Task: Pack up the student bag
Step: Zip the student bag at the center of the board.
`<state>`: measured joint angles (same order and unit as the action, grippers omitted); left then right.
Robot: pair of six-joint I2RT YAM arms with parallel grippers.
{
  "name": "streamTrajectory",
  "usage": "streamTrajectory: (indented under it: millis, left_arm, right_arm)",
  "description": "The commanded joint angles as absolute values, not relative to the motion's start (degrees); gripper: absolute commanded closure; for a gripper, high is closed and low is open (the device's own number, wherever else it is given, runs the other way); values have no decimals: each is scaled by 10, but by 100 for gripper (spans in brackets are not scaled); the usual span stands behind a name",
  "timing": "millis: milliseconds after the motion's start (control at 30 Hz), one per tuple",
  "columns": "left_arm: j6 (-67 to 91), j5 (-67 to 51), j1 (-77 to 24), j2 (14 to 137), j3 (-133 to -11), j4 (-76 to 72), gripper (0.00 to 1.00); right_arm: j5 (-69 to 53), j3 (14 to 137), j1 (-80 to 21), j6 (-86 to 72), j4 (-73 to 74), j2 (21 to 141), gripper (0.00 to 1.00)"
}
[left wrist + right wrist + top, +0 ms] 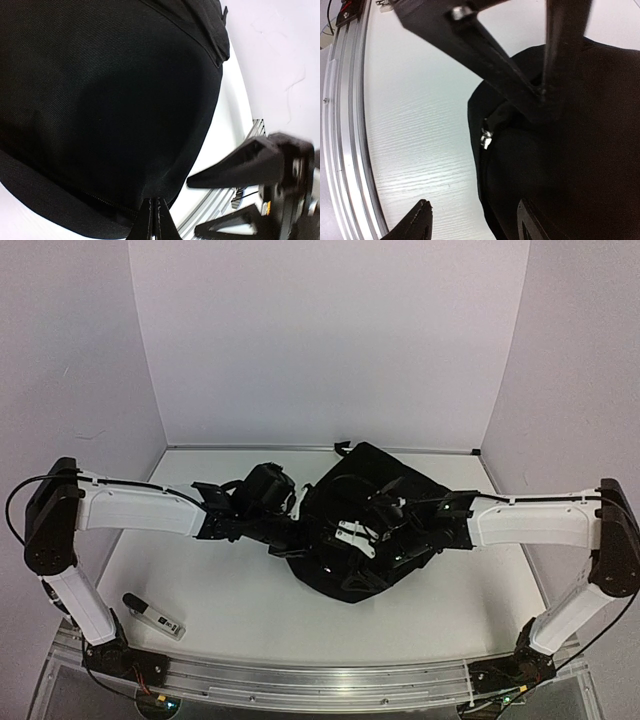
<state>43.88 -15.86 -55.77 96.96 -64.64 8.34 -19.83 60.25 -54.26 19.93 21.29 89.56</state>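
Note:
The student bag (375, 490), a soft black backpack, lies in the middle of the table. My left gripper (155, 212) is shut, pinching the bag's fabric (100, 100) at its near left edge, just above a zipper line. In the top view the left gripper (292, 538) sits at the bag's left side. My right gripper (472, 210) is open and straddles the bag's edge, one finger over the table and one over the bag (570, 165). A silver zipper pull (485, 137) shows just ahead of it. The right gripper's fingers (250, 162) show in the left wrist view.
A small black and white pen-like object (155, 616) lies at the near left of the white table (230, 590). A metal rail (320, 680) runs along the near edge. White walls close off the back and sides.

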Motion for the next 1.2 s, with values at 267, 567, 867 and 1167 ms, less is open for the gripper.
streamTrajectory:
  millis: [267, 567, 867, 1167]
  left_arm:
    - [502, -164, -523, 923, -600, 2, 100]
    - [502, -149, -485, 925, -569, 2, 100]
    - [493, -162, -458, 945, -567, -8, 100]
    - [511, -206, -456, 952, -564, -49, 100]
  right_arm:
    - [-25, 593, -573, 241, 106, 941, 66]
    - [-24, 554, -572, 259, 132, 854, 100]
    - [-44, 514, -572, 267, 165, 790, 100]
    - [-90, 598, -575, 249, 174, 860, 40]
